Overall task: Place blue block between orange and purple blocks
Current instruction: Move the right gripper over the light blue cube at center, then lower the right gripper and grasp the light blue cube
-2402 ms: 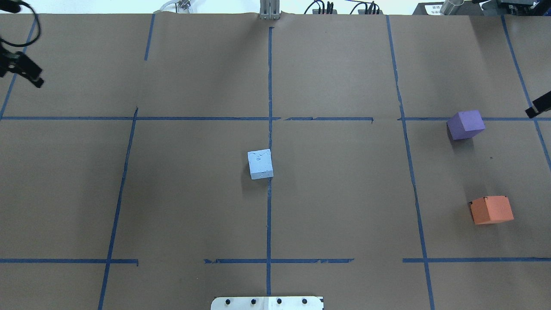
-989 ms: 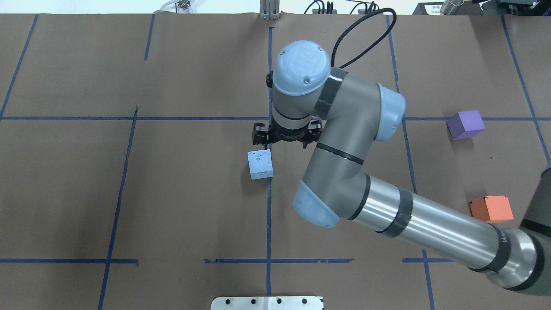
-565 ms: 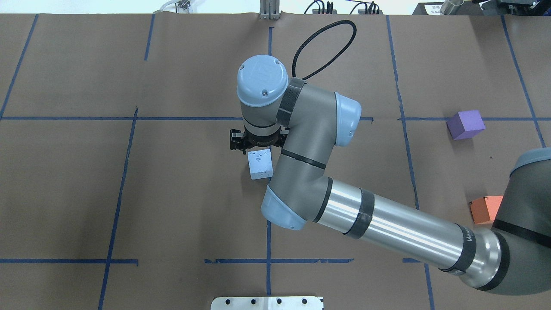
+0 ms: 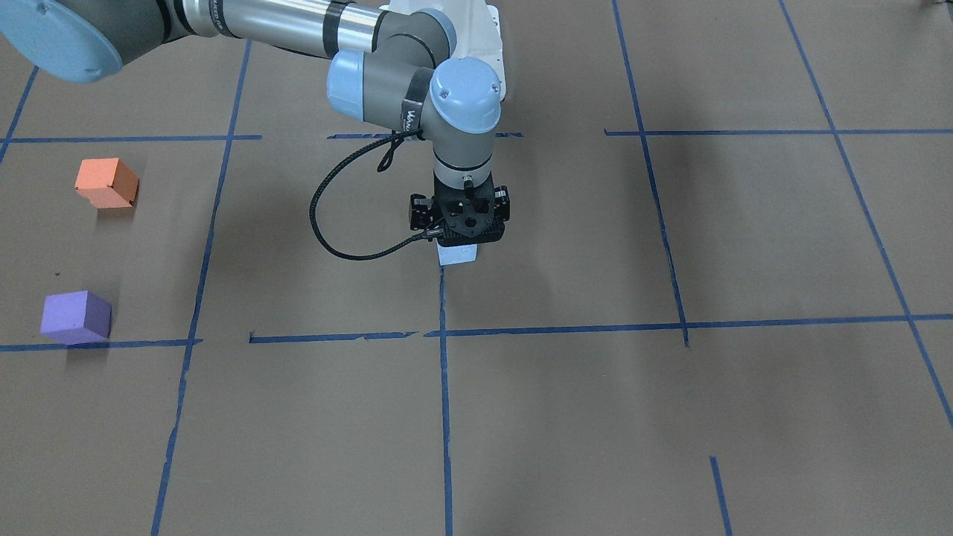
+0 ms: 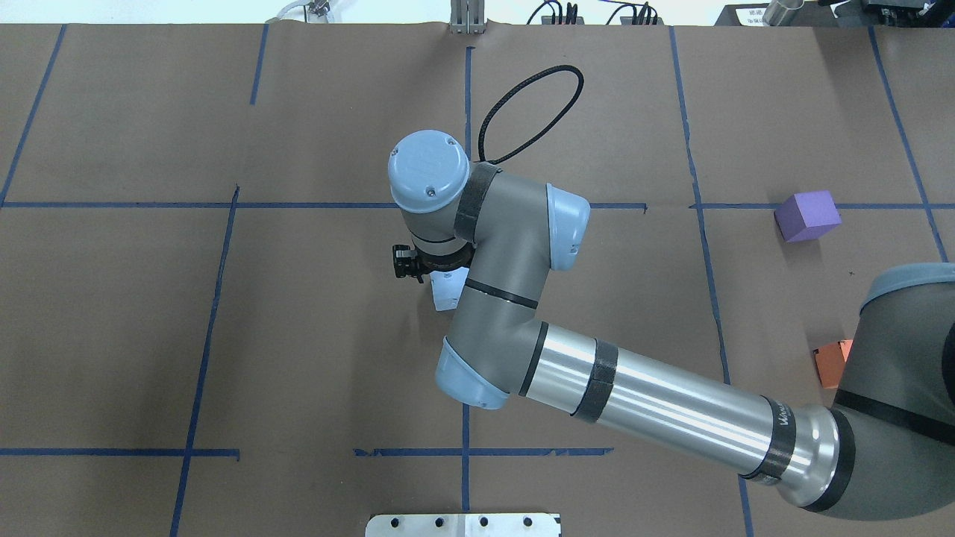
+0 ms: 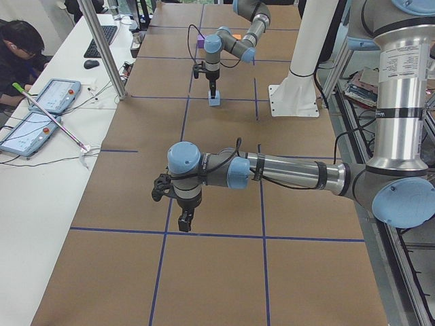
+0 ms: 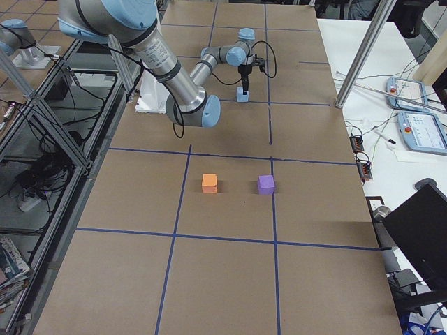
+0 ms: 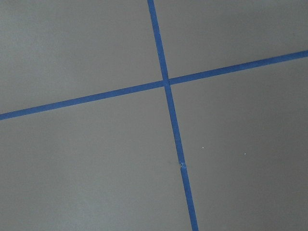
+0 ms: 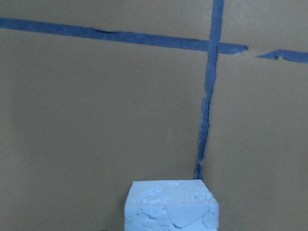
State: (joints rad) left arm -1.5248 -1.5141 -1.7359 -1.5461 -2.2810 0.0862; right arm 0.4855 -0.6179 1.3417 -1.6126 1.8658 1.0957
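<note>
— Fingers of the right gripper (image 4: 457,243) hang straight down over the blue block (image 4: 456,255). They are spread, not pinched on it.
— Where does the block sit?
— At the middle of the worktop, on the centre tape line (image 4: 444,387), flat on the brown paper (image 4: 595,417).
— How would it handle?
— Its top face looks chipped and flaky in the right wrist view, so it is probably foam: light, a little soft, crumbly at the edges. It is best taken on two opposite flat sides, about mid-height, with a mild squeeze.
— And the goal?
— The orange block (image 4: 106,182) and purple block (image 4: 75,317) stand near the worktop's end on the robot's right. Orange is nearer the robot's edge, purple nearer the operators' edge, and they are well apart. The gap looks wide enough for a block.
— Anything in the way?
— Only tape and paper show along that stretch. The wrist cable (image 4: 311,216) loops beside the gripper. The left gripper (image 6: 183,221) hovers toward the opposite end, well apart, and its fingers are spread too.
</note>
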